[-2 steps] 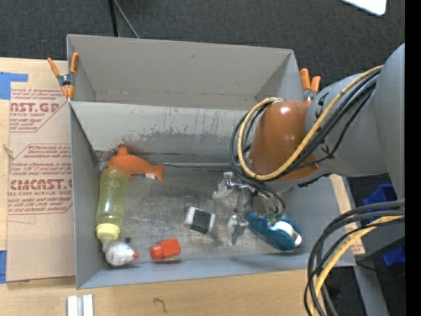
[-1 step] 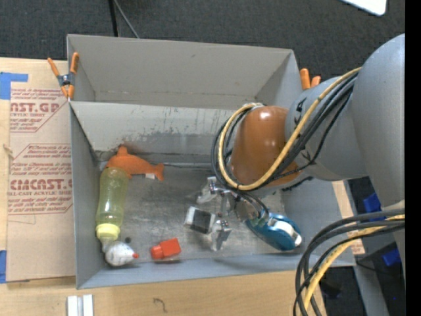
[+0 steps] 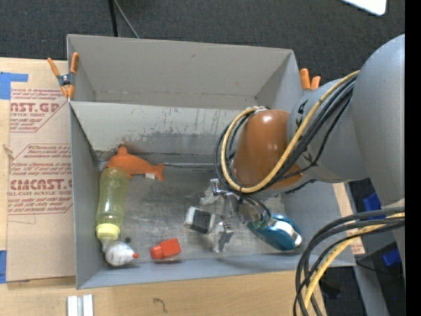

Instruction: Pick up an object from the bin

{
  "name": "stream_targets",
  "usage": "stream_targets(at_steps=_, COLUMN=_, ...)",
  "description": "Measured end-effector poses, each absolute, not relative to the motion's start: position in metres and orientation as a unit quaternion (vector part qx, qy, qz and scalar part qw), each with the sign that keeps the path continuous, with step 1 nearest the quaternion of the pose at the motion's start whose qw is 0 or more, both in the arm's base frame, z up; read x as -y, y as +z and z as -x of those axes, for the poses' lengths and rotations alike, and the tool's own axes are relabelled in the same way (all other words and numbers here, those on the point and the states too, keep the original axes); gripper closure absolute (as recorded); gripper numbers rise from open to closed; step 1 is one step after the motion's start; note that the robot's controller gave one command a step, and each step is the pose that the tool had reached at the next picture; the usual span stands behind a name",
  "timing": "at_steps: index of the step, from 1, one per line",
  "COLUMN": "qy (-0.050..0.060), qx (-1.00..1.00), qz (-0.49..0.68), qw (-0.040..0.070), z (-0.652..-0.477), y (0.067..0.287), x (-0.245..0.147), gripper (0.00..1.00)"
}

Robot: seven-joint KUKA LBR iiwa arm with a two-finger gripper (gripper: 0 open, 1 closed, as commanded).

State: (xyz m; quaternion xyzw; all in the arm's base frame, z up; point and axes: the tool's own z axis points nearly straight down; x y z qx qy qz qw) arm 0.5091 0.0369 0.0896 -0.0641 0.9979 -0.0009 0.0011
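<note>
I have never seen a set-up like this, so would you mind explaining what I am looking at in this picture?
One camera looks down, slightly from the side, into a grey metal bin. The big grey shape coming in from the right is a robot arm; the orange cover and the cables belong to it. At its tip is a small metal gripper, low over the bin's floor. Close beside it lies a small dark-and-white block, and on its other side a teal-and-white object. Along the left lie a yellow-green bottle, an orange toy, a white ball-like thing and a small red piece. Whether anything is held, I cannot tell.
</note>
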Motion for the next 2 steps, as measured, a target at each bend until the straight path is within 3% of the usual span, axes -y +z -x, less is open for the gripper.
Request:
stream_targets(at_steps=1, qy=0.008, qx=-0.994, qz=0.104, qw=0.014, z=-0.5522, y=0.0829, x=-0.0421, gripper=1.00)
stream_targets(at_steps=2, qy=0.008, qx=-0.994, qz=0.104, qw=0.014, z=-0.5522, y=0.0829, x=-0.0419, gripper=1.00)
